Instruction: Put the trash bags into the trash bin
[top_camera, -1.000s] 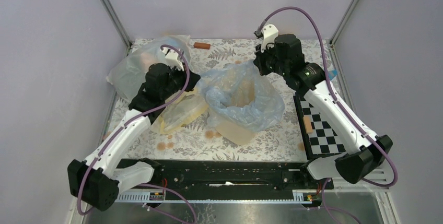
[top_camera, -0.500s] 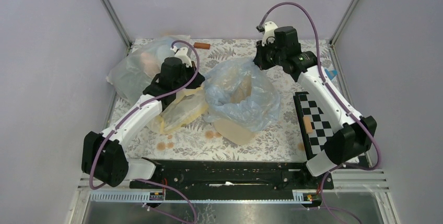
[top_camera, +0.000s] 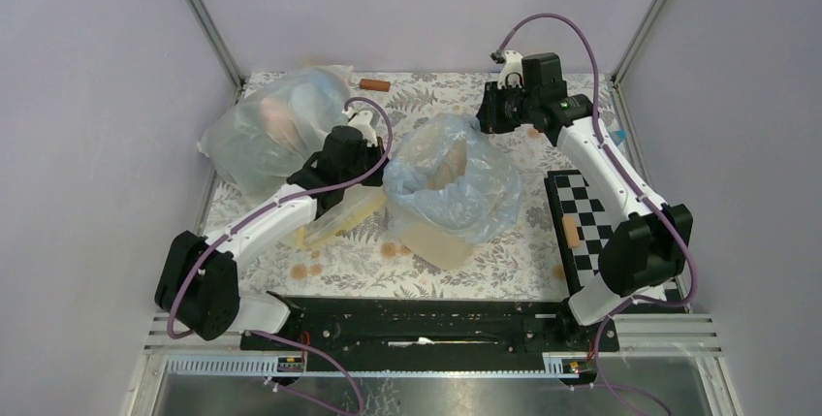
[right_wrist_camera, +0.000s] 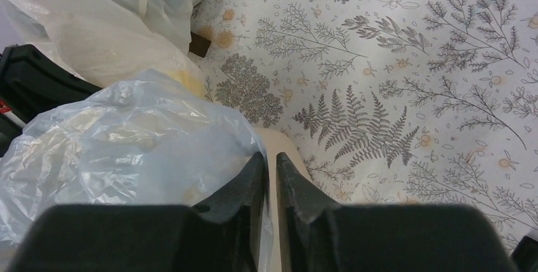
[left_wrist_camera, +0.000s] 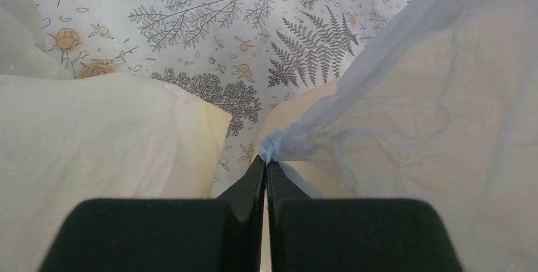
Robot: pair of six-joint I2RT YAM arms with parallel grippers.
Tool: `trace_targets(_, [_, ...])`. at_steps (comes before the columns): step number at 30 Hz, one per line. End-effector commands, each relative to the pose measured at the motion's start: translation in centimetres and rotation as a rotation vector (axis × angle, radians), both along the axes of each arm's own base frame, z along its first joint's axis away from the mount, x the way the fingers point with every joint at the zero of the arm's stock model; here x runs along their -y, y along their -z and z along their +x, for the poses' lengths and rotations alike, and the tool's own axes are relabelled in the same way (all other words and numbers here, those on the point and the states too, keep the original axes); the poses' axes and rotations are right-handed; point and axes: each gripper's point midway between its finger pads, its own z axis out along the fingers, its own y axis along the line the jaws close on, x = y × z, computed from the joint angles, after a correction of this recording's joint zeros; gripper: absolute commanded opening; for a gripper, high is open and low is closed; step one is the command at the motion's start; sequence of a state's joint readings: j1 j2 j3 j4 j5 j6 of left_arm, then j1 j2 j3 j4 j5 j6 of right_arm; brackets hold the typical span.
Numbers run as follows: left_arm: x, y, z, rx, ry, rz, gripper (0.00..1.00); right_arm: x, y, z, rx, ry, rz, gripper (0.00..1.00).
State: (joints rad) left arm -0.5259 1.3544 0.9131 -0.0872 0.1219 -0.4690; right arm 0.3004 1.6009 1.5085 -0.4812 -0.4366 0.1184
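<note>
**Bag draped over the bin, one pinch holding it**

The trash bag point(top_camera: 456, 169) lies spread over the mouth of the trash bin point(top_camera: 431, 241) in the middle of the bench point(top_camera: 436, 96). Its pale blue film sags into the opening and billows out over the rim, so much of it is outside the bin rather than tucked in.

The left gripper point(left_wrist_camera: 265, 161) is clamped tight on a gathered tuck of the bag's edge on the bin's left side. The film fans away from that pinch, taut. The right gripper point(right_wrist_camera: 270, 156) is at the far rim with its jaws only a narrow slit apart. The bin's cream edge shows just past the fingertips, the film lies against the left finger, and I see no film plainly caught between the jaws.

The risks, as I judge them:

- **One hold only:** The whole bag seems to depend on the left pinch. A sideways tug could pull the thin film out of the jaws or tear it at the tuck.
- **A light bin:** Drag through the taut film could slide or tip it.
- **Snagging at the right:** The right fingers sit so close to the crinkled plastic that a lift or retreat could catch a fold and haul the bag back off the rim.
- **The pale yellow bag point(top_camera: 339, 212):** It lies just beside the left gripper and could be swept along if that arm swings low
</note>
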Motion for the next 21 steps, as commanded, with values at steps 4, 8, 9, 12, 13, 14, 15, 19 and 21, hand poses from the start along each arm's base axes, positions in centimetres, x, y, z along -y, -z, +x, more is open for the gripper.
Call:
trace_targets(4, [-0.8, -2.8, 1.0, 0.108, -0.058, -0.014, 0.0, 3.0, -8.1, -0.5, 0.174, 0.16, 0.021, 0.5])
trace_targets(8, [-0.9, -3.2, 1.0, 0.122, -0.057, -0.007, 0.0, 5.5, -10.3, -2.2, 0.242, 0.28, 0.009, 0.65])
trace_targets(9, [-0.9, -3.2, 1.0, 0.124, -0.056, -0.005, 0.0, 6.0, -10.7, -2.9, 0.254, 0.3, 0.015, 0.7])
trace_targets(12, [-1.1, -3.4, 1.0, 0.126, -0.06, -0.002, 0.0, 7.2, -11.0, -5.6, 0.294, 0.348, 0.052, 0.76])
trace_targets(13, [-1.1, -3.5, 1.0, 0.129, -0.063, -0.002, 0.0, 7.6, -10.9, -6.5, 0.306, 0.363, 0.061, 0.76])
trace_targets(14, [-1.2, -3.6, 1.0, 0.13, -0.066, -0.003, 0.0, 8.1, -9.9, -7.5, 0.303, 0.374, 0.058, 0.77])
trace_targets(15, [-1.2, -3.6, 1.0, 0.132, -0.069, -0.004, 0.0, 8.5, -9.6, -8.3, 0.313, 0.385, 0.061, 0.77])
trace_targets(19, [-1.3, -3.8, 1.0, 0.134, -0.073, -0.008, 0.0, 9.9, -8.0, -11.7, 0.331, 0.429, 0.083, 0.78])
trace_targets(21, [-1.3, -3.8, 0.9, 0.136, -0.074, -0.013, 0.0, 10.2, -7.1, -13.0, 0.325, 0.446, 0.111, 0.77])
